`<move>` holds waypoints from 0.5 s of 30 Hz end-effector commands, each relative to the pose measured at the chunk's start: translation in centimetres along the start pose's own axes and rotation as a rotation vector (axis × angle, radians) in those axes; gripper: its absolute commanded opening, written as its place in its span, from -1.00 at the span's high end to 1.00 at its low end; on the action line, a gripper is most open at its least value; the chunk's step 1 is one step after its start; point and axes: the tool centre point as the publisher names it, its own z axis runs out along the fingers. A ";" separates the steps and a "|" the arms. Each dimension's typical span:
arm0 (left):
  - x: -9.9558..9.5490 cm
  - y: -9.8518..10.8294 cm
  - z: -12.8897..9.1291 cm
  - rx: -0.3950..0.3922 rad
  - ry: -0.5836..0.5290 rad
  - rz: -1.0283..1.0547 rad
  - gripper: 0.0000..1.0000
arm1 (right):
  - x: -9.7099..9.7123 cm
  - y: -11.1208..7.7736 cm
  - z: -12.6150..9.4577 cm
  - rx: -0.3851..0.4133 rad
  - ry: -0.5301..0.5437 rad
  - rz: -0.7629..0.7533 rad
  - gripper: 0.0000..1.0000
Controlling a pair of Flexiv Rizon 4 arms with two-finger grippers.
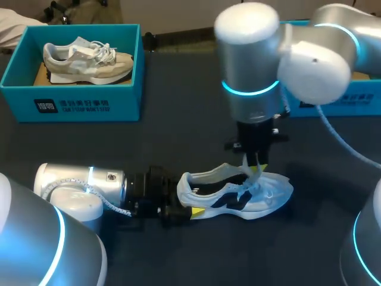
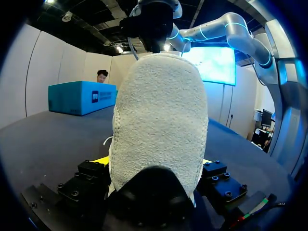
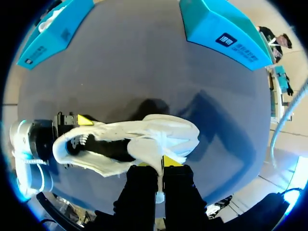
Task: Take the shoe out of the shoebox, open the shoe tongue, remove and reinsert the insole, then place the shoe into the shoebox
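The table point(image 1: 178, 119) is a dark, matte sheet, and the white shoe point(image 1: 238, 196) stands upright near the middle of it, well apart from both boxes. My left end effector point(image 2: 154, 163) comes in low from the left and is clamped on the heel, which sits between its two fingers. My right end effector point(image 3: 158, 166) hangs straight down over the front of the shoe, its fingers closed on a white strip of the upper that I take to be the tongue point(image 3: 156, 154); it could be a lace, I cannot tell for sure.

So the shoe is out of the box and I judge we are at the tongue-opening step, with the insole not yet dealt with. The next move calls for a steady pull up and away from the heel while the left side holds firm. Too sharp a tug could drag the whole shoe out of the heel grip, since the upper looks soft and would give before the tongue folds back.

A teal shoebox point(image 1: 71, 104) stands at the far left corner with a beige shoe point(image 1: 89, 59) lying in it. A second teal box point(image 1: 357, 95) sits at the far right, partly hidden behind my right arm; I cannot see into it from here
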 end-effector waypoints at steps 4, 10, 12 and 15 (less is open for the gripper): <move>-0.1 0.7 -0.4 -0.004 0.002 -0.001 1.00 | -3.1 0.2 0.8 0.050 0.224 -0.017 1.00; -0.1 0.7 -0.4 -0.004 0.002 -0.001 1.00 | -4.3 0.4 1.7 0.060 0.274 -0.029 1.00; -0.1 0.7 -0.4 -0.004 0.002 -0.001 1.00 | -4.7 0.3 2.0 0.048 0.288 -0.028 1.00; -0.1 0.7 -0.4 -0.004 0.002 -0.001 1.00 | -5.2 0.1 2.5 0.049 0.307 -0.019 1.00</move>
